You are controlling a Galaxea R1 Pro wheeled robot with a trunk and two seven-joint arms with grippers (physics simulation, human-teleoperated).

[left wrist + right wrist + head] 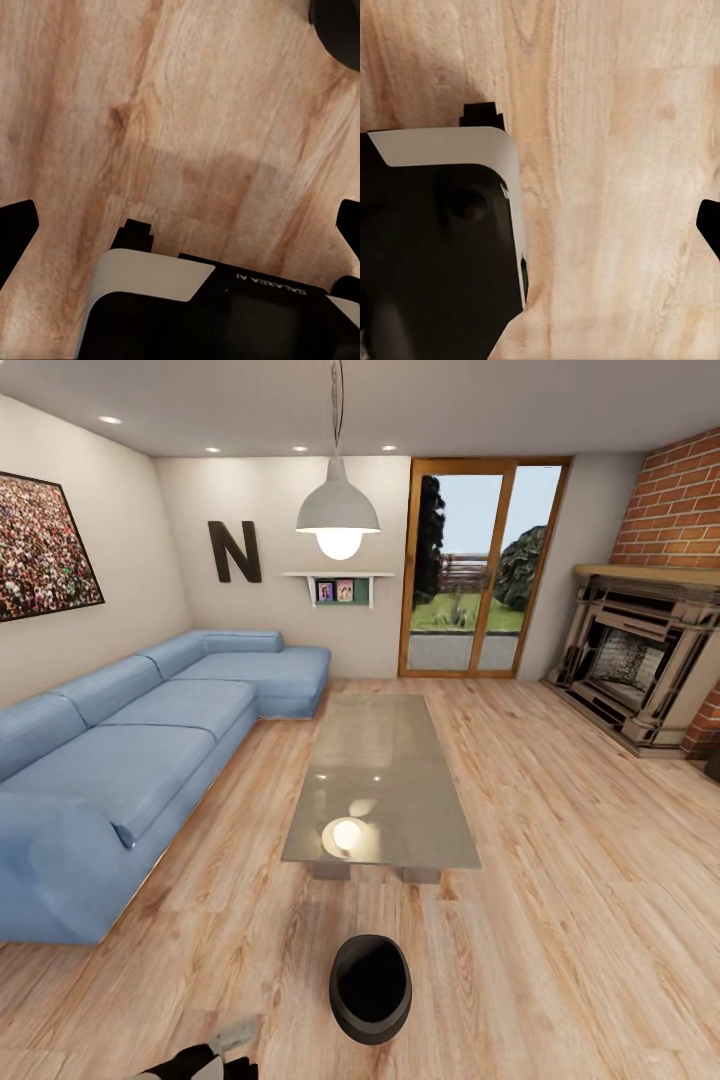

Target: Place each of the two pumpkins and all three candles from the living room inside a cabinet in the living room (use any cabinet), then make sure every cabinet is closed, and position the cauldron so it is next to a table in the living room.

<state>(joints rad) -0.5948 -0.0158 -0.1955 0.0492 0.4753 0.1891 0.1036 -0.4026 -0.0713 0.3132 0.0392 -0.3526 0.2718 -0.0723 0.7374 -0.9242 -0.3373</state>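
The black cauldron (370,988) stands on the wood floor, mouth up, a short way in front of the near end of the glass-topped table (390,760). Part of my left arm (215,1055) shows at the lower edge, left of the cauldron. My left gripper (180,232) hangs open over bare floor, its fingertips (16,232) spread wide, with a dark rounded shape that may be the cauldron (339,30) at one corner. The right gripper (540,240) also looks open over the floor, one fingertip (710,225) showing at the frame's edge. Pumpkins, candles and cabinet are out of view.
A long blue corner sofa (130,760) lines the left wall. A stone fireplace (630,660) sits on the right under red brick. Glass patio doors (470,570) are at the back. A pendant lamp (338,515) hangs over the table. Floor runs between table and fireplace.
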